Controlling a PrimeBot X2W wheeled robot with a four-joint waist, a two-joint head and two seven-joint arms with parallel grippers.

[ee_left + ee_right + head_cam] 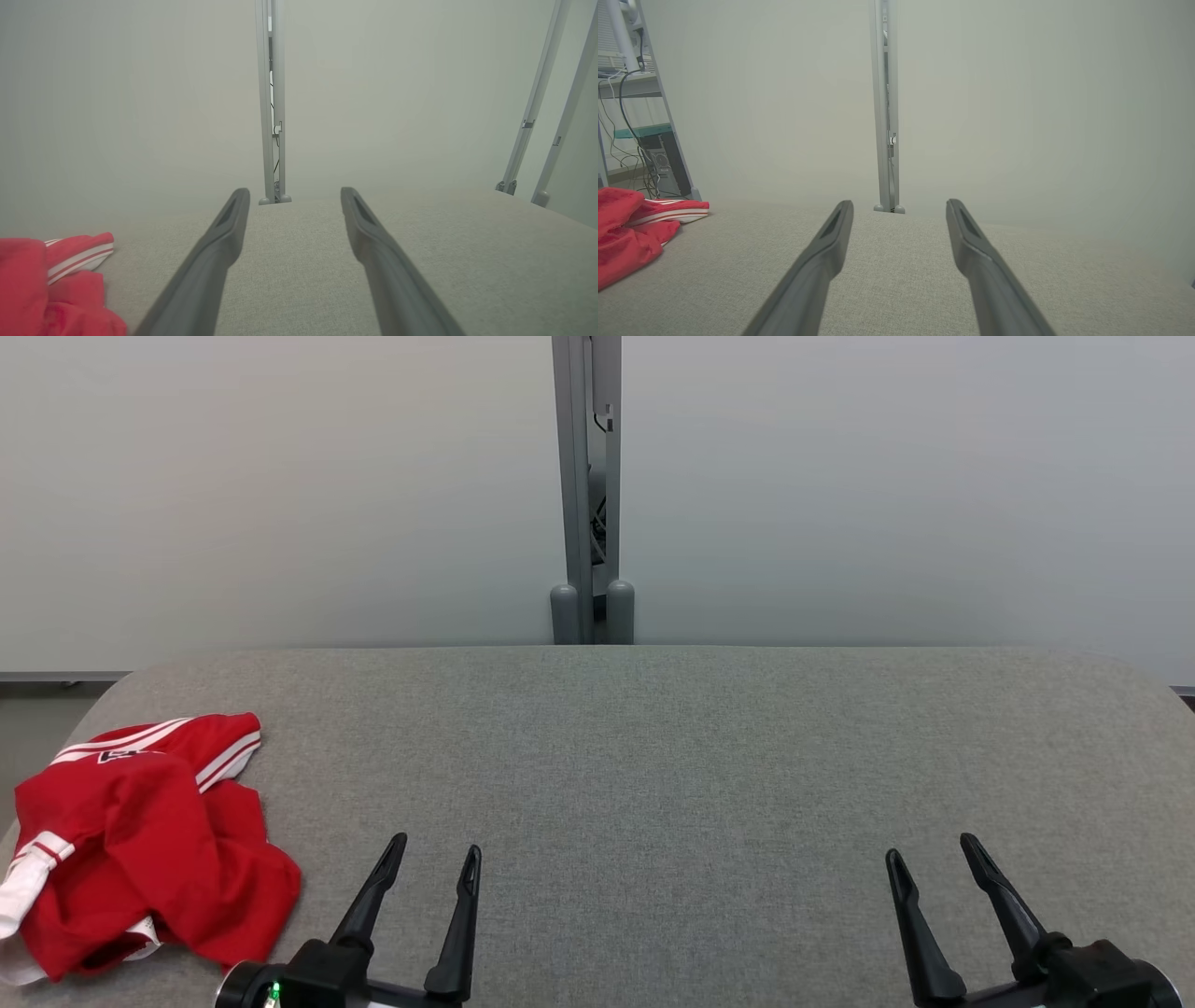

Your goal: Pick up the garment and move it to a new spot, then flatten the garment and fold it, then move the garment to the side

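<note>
A red garment [140,840] with white striped trim is lying crumpled near the left edge of the table [653,756], whose coarse grey woven top is curving at its corners. The left gripper [438,844] and the right gripper [931,847] are hovering low, tapered dark fingers spread, grasping nothing.

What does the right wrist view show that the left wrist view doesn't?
Right wrist view: a grey metal shelf rack holding a dark computer tower, at far left. Left wrist view: two slanted grey metal poles at right. Shared: the crumpled red garment with white stripes, the grey fabric-covered table, and the grey upright post between pale wall panels.
</note>
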